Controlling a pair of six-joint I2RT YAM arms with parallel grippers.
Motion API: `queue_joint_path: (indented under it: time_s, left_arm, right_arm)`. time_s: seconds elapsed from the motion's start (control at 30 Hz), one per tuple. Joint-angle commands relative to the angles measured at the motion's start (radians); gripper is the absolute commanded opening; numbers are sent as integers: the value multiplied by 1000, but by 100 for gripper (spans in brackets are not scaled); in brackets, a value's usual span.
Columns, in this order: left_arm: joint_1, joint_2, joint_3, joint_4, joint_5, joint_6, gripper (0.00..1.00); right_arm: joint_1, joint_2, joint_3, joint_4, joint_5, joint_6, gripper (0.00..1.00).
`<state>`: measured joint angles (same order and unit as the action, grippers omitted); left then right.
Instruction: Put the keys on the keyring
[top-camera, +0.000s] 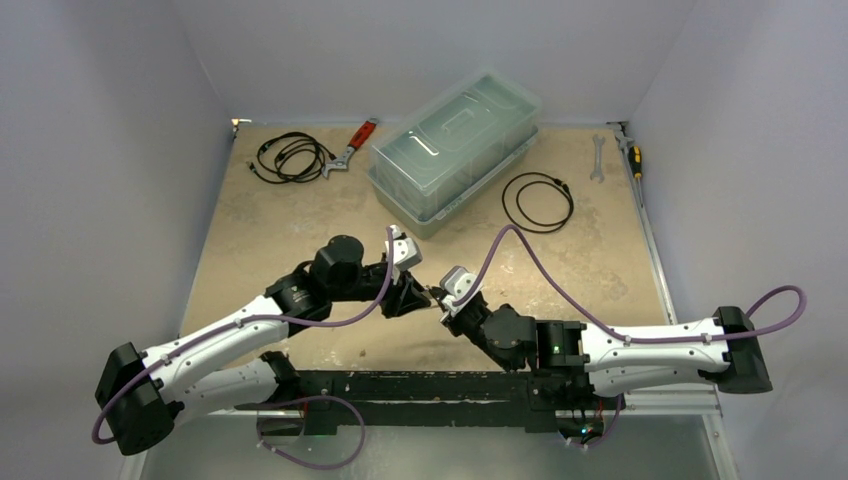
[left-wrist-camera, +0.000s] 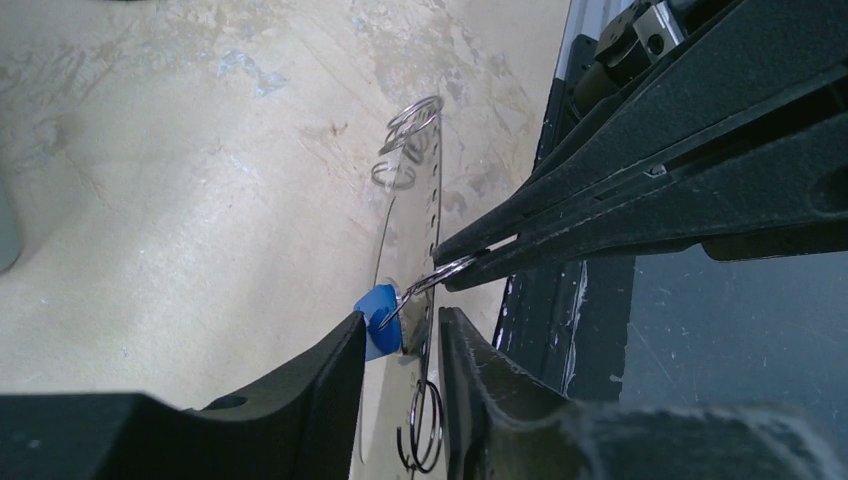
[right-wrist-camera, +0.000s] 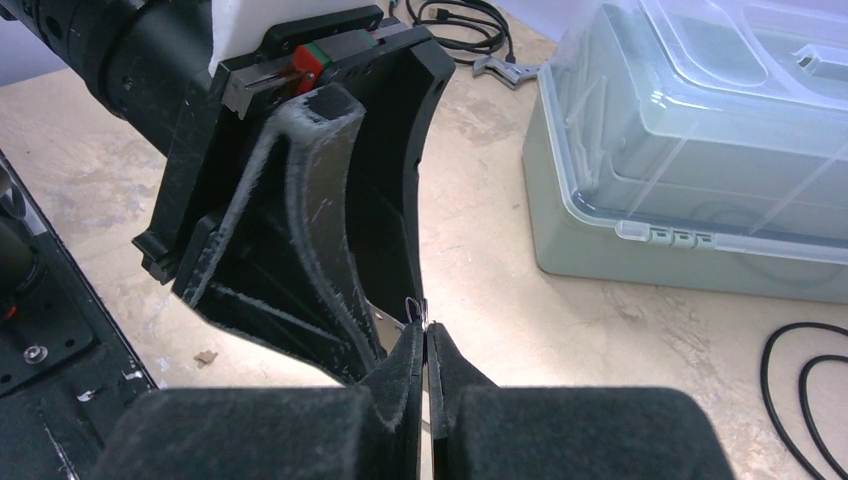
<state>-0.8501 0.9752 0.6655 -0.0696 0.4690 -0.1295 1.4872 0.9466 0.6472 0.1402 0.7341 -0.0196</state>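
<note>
Jaws of my left gripper are pinching the blue-headed key, nearly closed on it, well above the surface. The keyring is hanging edge-on between both grippers. My right gripper is clamping fully closed on its wire, touching that key.

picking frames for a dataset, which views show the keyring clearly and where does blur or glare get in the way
Left wrist: the keyring is in focus but pale wire on pale table, low contrast; the blue-headed key stands out. Right wrist: the right claw pads are blurred, glare on the table behind. Top external: evenly lit, keyring too small to see.
</note>
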Motion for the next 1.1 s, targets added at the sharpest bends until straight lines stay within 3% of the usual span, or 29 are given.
queue_joint_path:
  time_s: [0.0,0.07,0.13,0.37,0.53,0.67,0.73,0.9,1.07]
  left_arm:
    - [3,-6,43,-18,-13,25,27]
    - [3,-6,44,-25,-25,19,20]
    - [3,0,45,-31,-30,13,1]
    - [3,13,51,-13,-32,-49,0]
    - [3,-32,21,53,-102,-155,0]
    - [2,-72,-28,159,-194,-265,0]
    - [3,-94,-51,200,-235,-327,0]
    - [2,-161,-125,366,-305,-467,0]
    - [2,-216,-139,445,-360,-561,0]
  right_arm:
    - [2,-13,53,25,14,13,0]
    - [2,-10,53,24,20,13,0]
    - [2,-8,51,23,23,14,0]
    - [3,1,52,46,22,13,2]
    - [2,7,60,56,39,35,53]
    - [2,-41,35,78,87,81,82]
    - [0,-91,3,100,117,112,88]
    - [-41,-271,-88,136,127,226,92]
    - [-156,-457,-174,142,-23,343,92]
